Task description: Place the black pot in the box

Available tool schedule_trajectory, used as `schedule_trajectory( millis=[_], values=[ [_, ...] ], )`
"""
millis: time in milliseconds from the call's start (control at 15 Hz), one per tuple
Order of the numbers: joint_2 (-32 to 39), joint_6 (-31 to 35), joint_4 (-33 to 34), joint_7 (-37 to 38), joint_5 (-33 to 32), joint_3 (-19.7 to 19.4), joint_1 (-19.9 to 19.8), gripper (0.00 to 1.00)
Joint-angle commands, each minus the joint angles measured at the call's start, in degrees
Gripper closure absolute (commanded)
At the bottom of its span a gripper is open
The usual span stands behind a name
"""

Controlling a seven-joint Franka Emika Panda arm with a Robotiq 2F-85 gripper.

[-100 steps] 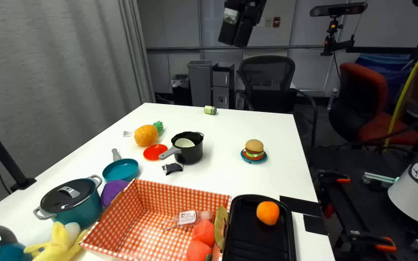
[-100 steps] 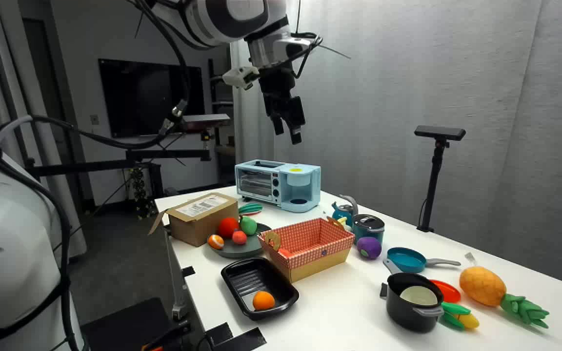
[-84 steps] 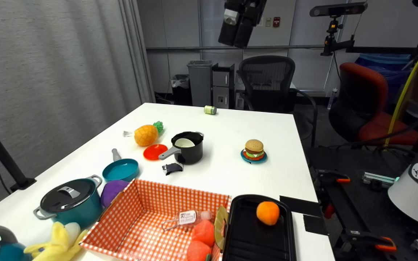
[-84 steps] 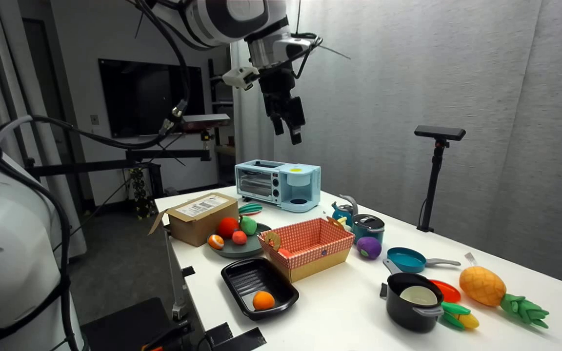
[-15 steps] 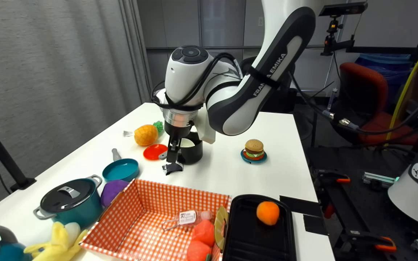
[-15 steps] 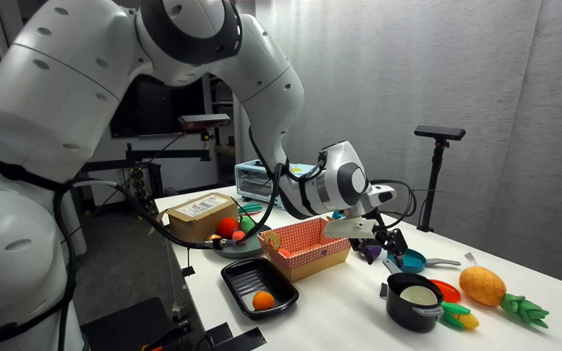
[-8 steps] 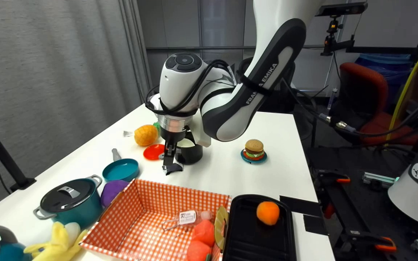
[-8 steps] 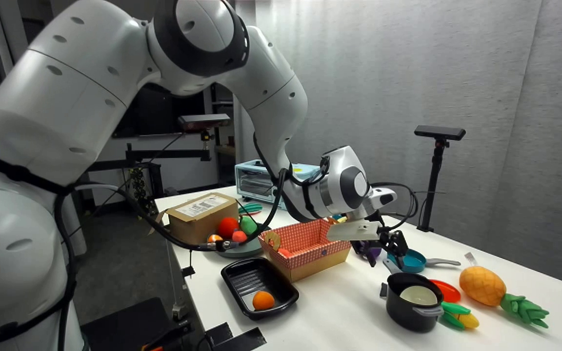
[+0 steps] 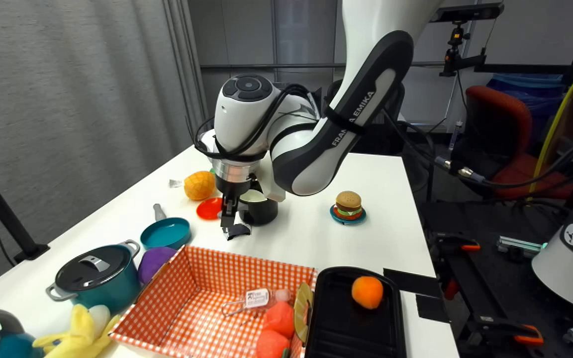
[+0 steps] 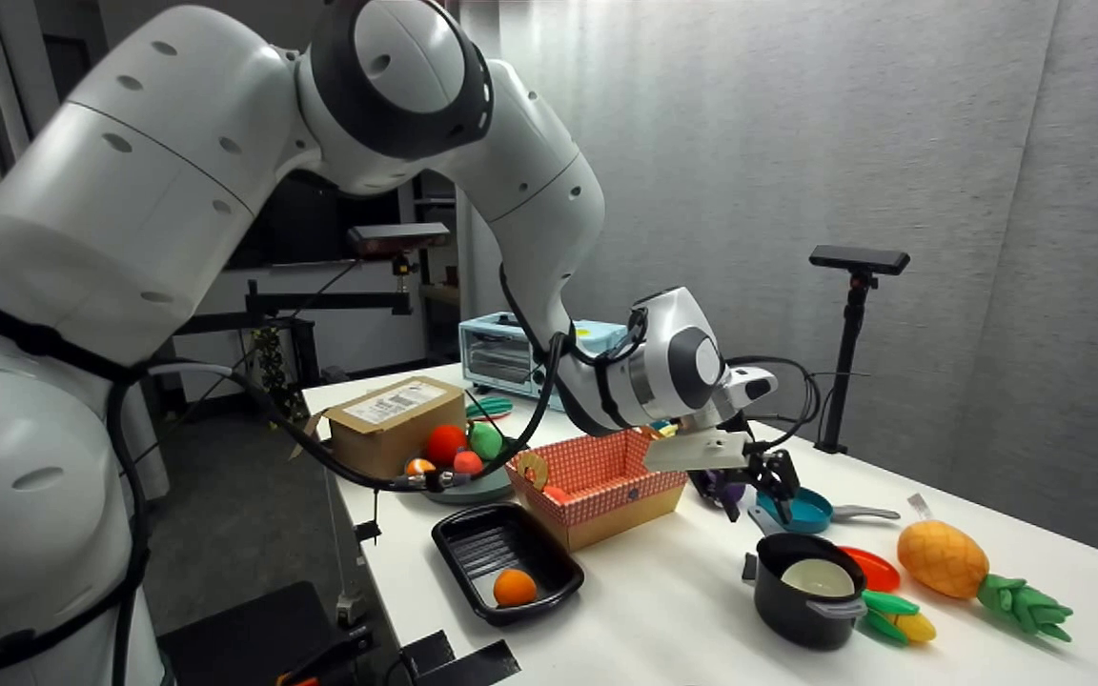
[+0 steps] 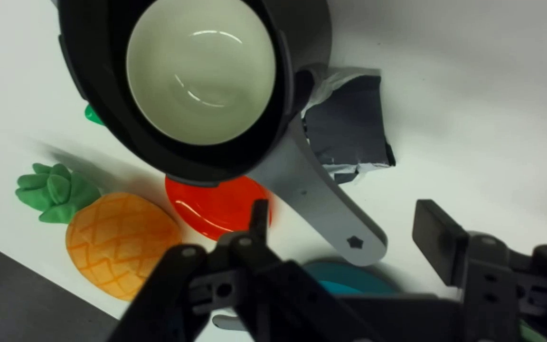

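The black pot [image 9: 262, 215] stands upright on the table with a pale bowl inside and a grey handle; it also shows in an exterior view [image 10: 797, 610]. In the wrist view the pot [image 11: 178, 164] is at the upper left, and its handle [image 11: 311, 204] reaches down between my fingertips. My gripper [image 11: 348, 228] is open, with a finger on each side of the handle and a gap on both sides. In an exterior view the gripper [image 10: 757, 513] hangs above the table beside the pot. The red-and-white checked box [image 9: 246, 266] stands nearby, also in an exterior view [image 10: 630, 519].
A teal pan [image 10: 802, 510], a red plate [image 11: 216, 209] and a toy pineapple [image 11: 124, 242] lie near the pot. A black strip [image 11: 347, 123] lies beside the handle. The box holds a small bottle [image 9: 257, 298] and red items. A black tray [image 9: 356, 328] adjoins it.
The arm has come down from high above the table to the pot's handle. In the last second the gripper has sunk a little and shifted slightly. The pot has not moved.
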Motion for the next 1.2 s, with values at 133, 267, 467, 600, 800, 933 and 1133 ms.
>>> schedule_trajectory(
  millis=[133,267,467,600,800,933,1133],
  values=[
    [1.05,0.93,1.31,-1.51,1.77,-0.24,0.18,0.18],
    [1.04,0.95,1.26,-1.66,2.20,0.03,0.00,0.11],
    [1.10,1.11,1.31,-2.12,2.24,0.17,-0.13,0.03],
    [1.03,0.90,1.25,-2.57,2.60,0.60,-0.41,0.00],
    [0.94,0.43,1.17,-3.06,3.39,1.10,-0.64,0.05],
    [7.02,2.93,5.48,-5.37,4.89,2.39,-3.27,0.21],
    [10.25,3.80,7.64,-8.70,8.27,4.39,-6.10,0.53]
  ],
)
